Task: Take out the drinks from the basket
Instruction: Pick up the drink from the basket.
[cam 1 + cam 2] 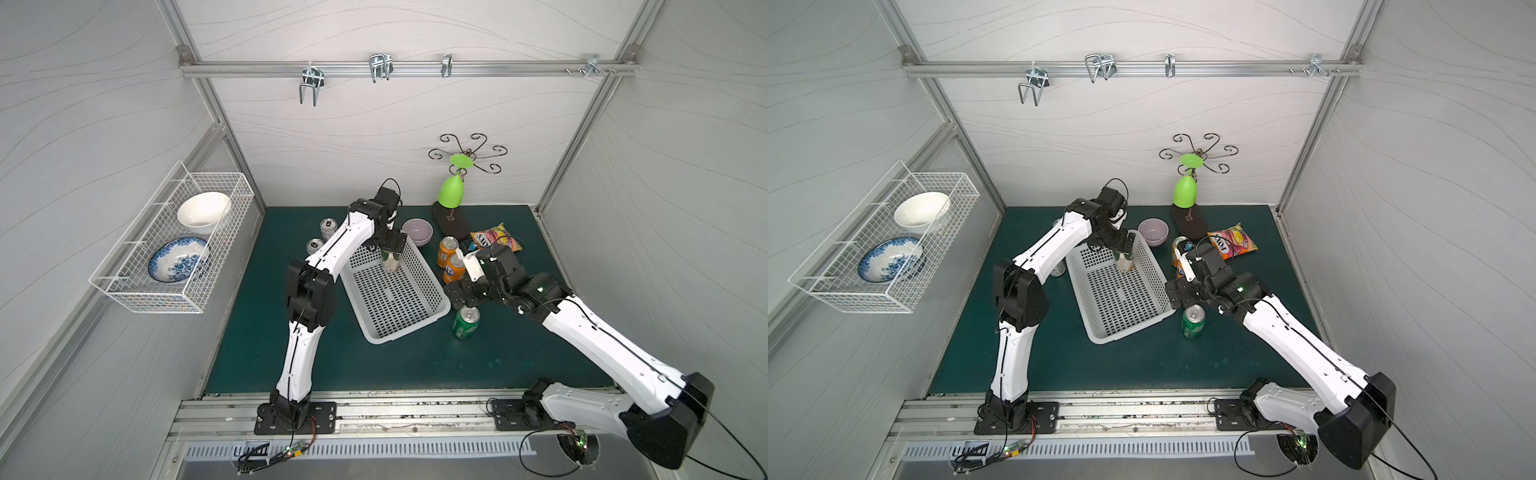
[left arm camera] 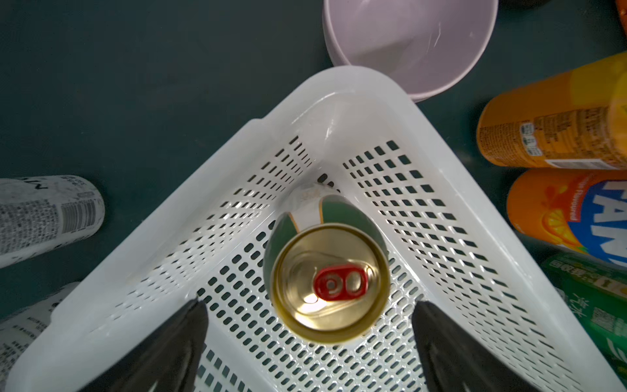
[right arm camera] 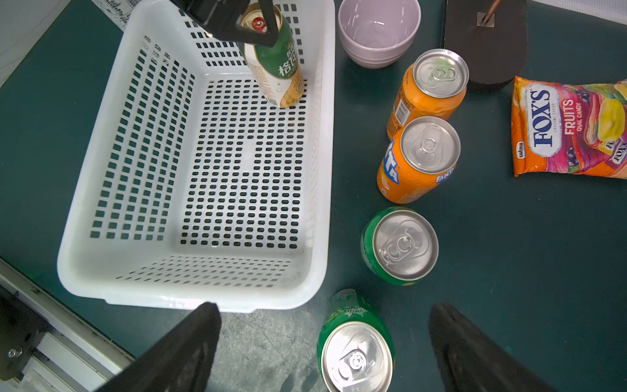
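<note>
A cream-and-green can (image 2: 330,281) stands in a corner of the white basket (image 2: 346,81), flanked by the wide-spread fingers of the left gripper (image 2: 308,307). On the counter (image 2: 135,85) outside, a pink bowl (image 2: 407,40) sits by that corner, with orange cans (image 2: 549,135) on one side and silver-white cans (image 2: 47,210) on the other.

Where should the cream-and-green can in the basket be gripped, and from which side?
Grip the cream-and-green can on its upper body, coming straight down from above: it stands upright in a corner of the basket, whose walls likely block a sideways approach.
</note>
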